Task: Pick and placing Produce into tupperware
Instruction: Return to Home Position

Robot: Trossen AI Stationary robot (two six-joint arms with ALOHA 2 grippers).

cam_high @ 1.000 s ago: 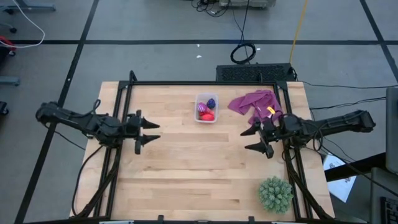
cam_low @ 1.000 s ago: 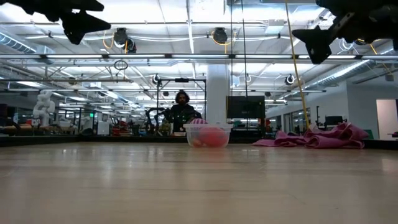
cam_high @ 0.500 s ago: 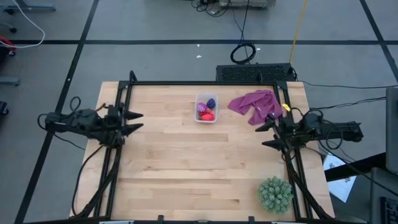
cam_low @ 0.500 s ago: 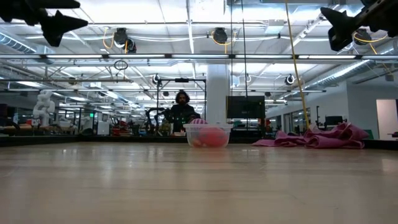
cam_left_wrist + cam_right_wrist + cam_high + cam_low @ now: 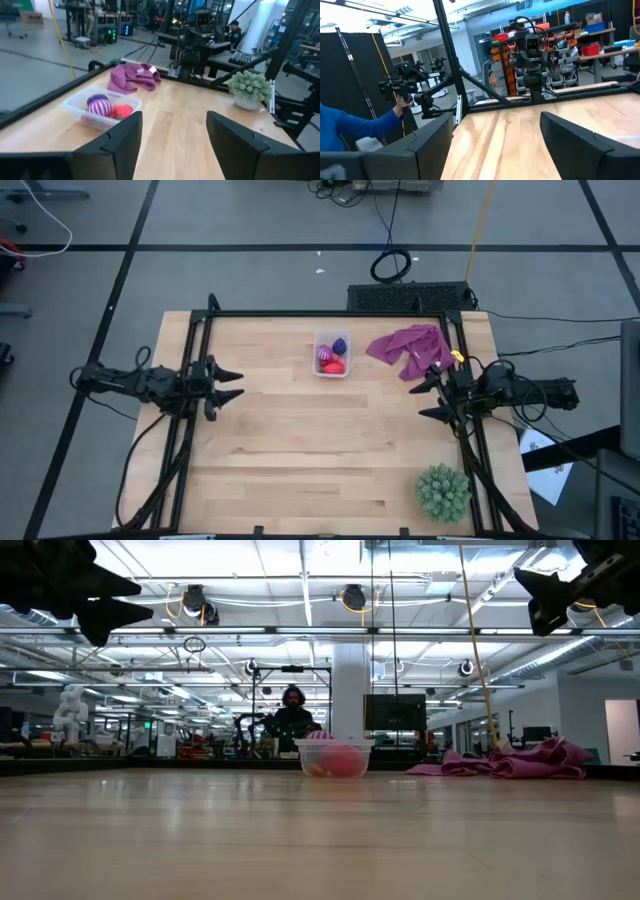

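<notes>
The clear tupperware point(image 5: 331, 353) stands on the table's far middle. It holds produce: a blue-purple piece point(image 5: 340, 345), a striped magenta ball point(image 5: 100, 107) and a red piece point(image 5: 123, 111). My left gripper point(image 5: 239, 384) hovers open above the table's left side, pointing level toward the right, with nothing between its fingers. My right gripper point(image 5: 417, 402) hovers open at the table's right side, near the cloth, pointing toward the left, also with nothing in it. Both stand well clear of the container, high above the wood in the low view.
A purple cloth point(image 5: 410, 348) lies at the far right, just beyond my right gripper. A green potted plant point(image 5: 443, 492) sits at the near right corner. A black frame point(image 5: 300, 314) borders the table. A person point(image 5: 291, 716) sits beyond the far edge.
My left gripper has drawn back toward the table's left edge and sunk lower, staying open. My right gripper has drawn back toward the table's right edge, open throughout. The tupperware and the produce in it have kept still.
</notes>
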